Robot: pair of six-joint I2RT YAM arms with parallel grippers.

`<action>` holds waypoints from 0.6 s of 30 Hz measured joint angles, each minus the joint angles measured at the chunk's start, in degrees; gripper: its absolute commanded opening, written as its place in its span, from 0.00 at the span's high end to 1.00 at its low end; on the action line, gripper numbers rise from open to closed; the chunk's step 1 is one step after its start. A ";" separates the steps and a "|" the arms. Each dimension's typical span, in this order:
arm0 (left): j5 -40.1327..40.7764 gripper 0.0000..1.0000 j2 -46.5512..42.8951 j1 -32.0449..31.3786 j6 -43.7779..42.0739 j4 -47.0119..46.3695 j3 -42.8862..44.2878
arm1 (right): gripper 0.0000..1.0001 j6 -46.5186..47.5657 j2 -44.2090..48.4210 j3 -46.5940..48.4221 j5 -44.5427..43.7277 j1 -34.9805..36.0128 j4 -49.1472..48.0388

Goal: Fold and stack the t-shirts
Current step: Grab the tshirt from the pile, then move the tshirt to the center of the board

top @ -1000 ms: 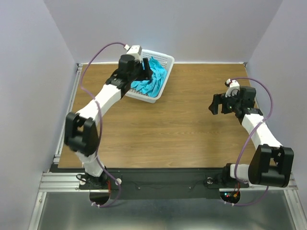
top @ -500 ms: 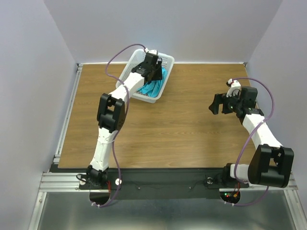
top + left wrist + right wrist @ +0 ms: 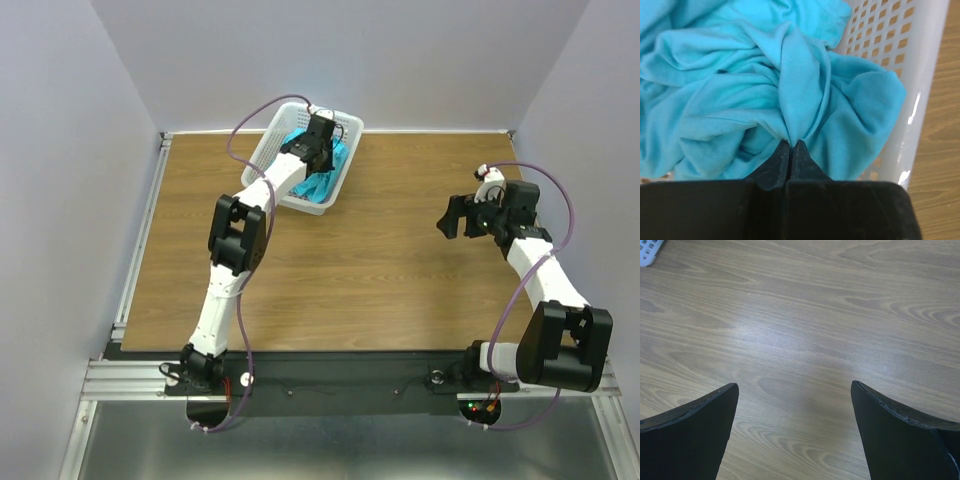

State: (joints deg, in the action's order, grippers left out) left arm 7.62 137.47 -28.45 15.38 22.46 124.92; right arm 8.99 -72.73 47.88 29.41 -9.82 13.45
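A crumpled turquoise t-shirt (image 3: 318, 186) lies in the white mesh basket (image 3: 349, 126) at the back left of the table. My left gripper (image 3: 322, 152) reaches down into the basket. In the left wrist view it (image 3: 791, 142) is shut on a raised fold of the t-shirt (image 3: 740, 85), with the cloth bunched up from the black fingertips. My right gripper (image 3: 452, 217) hovers over the right side of the table, far from the basket. In the right wrist view it (image 3: 794, 385) stands open with only bare wood between its fingers.
The basket wall (image 3: 920, 60) rises just right of the pinched fold, with wood table (image 3: 945, 150) beyond it. A corner of the basket (image 3: 649, 252) shows at the far top left of the right wrist view. Walls close in the table on three sides.
My left arm has stretched out into the basket and its jaws have shut on a fold of the t-shirt. The right arm has stayed where it was.
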 measured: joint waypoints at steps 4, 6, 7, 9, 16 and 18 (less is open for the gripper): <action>3.28 1.00 -6.29 -1.05 -3.56 -3.85 -4.26 | 0.00 -0.02 0.00 0.00 0.48 -0.35 0.02; 4.22 1.00 -12.72 -2.10 -5.73 -6.23 -6.69 | 0.00 -0.02 0.00 0.00 0.72 -0.35 0.00; 4.37 1.00 -14.88 -2.56 -6.34 -7.13 -6.88 | 0.00 -0.02 0.00 0.00 0.90 -0.35 0.02; 3.82 1.00 -21.38 -3.85 -7.89 -10.47 -7.06 | 0.00 -0.02 -0.02 0.00 0.90 -0.35 0.00; -0.37 1.00 -36.65 -8.87 -10.25 -21.77 -6.43 | 0.00 -0.02 -0.02 0.00 0.63 -0.81 0.00; -0.72 1.00 -38.05 -10.43 -10.82 -23.80 -5.51 | 0.00 -0.02 -0.04 0.02 0.35 -0.96 0.00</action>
State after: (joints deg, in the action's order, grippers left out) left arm 6.90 99.42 -38.87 4.56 -1.34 119.42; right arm 8.97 -72.77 47.90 29.76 -10.79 13.45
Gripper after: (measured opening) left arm 0.048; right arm 0.999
